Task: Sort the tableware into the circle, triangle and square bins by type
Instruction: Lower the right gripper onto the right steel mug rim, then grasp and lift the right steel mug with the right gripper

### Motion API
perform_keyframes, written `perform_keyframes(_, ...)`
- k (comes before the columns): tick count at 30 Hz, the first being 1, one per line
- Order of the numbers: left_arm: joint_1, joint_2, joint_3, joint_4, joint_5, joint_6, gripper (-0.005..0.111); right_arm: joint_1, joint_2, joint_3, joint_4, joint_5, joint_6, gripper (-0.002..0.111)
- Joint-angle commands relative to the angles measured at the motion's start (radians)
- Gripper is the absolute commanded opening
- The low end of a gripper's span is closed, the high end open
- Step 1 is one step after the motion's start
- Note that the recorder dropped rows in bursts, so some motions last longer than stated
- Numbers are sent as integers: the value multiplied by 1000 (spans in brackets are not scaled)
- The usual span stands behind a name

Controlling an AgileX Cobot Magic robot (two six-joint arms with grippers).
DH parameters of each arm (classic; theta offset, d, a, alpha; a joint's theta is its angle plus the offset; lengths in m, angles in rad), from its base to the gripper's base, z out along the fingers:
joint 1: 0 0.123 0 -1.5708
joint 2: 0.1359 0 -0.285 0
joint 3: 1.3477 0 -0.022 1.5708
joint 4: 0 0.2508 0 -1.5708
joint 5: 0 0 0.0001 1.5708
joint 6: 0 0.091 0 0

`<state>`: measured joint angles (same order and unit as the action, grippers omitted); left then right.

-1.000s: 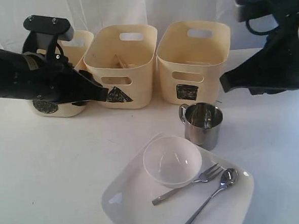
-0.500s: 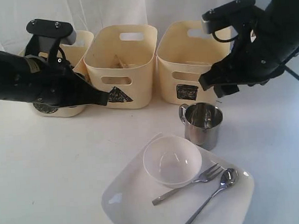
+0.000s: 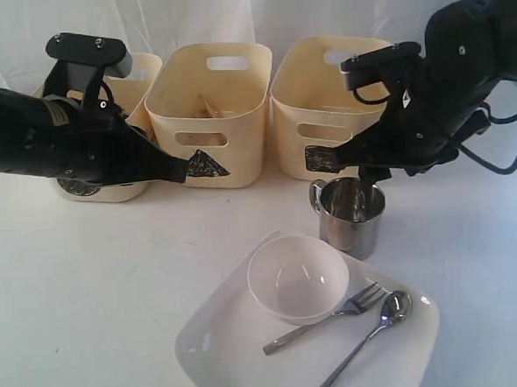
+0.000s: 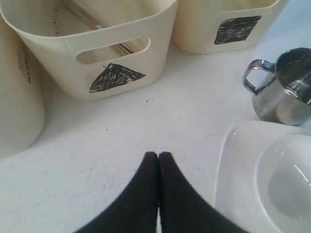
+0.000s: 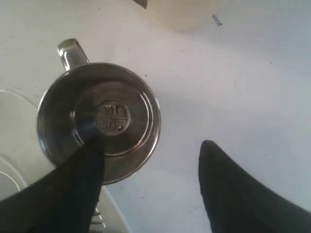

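One steel mug (image 3: 352,216) stands upright on the table behind the white plate (image 3: 217,347). My right gripper (image 3: 363,180) is open over it, with one finger above the mug's opening and the other out past its rim. On the plate lie the clear bowl (image 3: 298,279), the fork (image 3: 336,315) and the spoon (image 3: 374,328). Wooden chopsticks (image 4: 104,33) rest in the triangle bin (image 3: 210,117). My left gripper (image 4: 159,154) is shut and empty, hovering in front of the triangle bin. The second mug, steel bowl and knife are out of sight.
Three cream bins line the back: the circle bin (image 3: 135,76) partly behind my left arm, the triangle bin in the middle, the square bin (image 3: 334,110) just behind the mug. The mug's handle (image 3: 315,195) points left.
My right arm has swung in from the right and come down over the mug, one finger now above its opening. The left arm has barely moved.
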<state>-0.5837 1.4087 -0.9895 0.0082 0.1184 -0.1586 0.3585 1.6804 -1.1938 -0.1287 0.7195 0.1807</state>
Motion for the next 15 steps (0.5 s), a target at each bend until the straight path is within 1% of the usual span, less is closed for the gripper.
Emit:
perform_keyframes(1,-8,-13,4,-8,4,2,0,-10,46,-5,3,-23,6,54)
perform_keyframes(6,-8,-13,4,-8,4,2,0,-10,97,-5,3,-40,6,53)
perform_keyframes(11,-8,-13,4,-8,2,2,0,-10,127,-5,3,-62,8,40)
perform_keyframes(15,-8,-13,4,-8,2,2,0,-10,153,-5,8,-72,8,36)
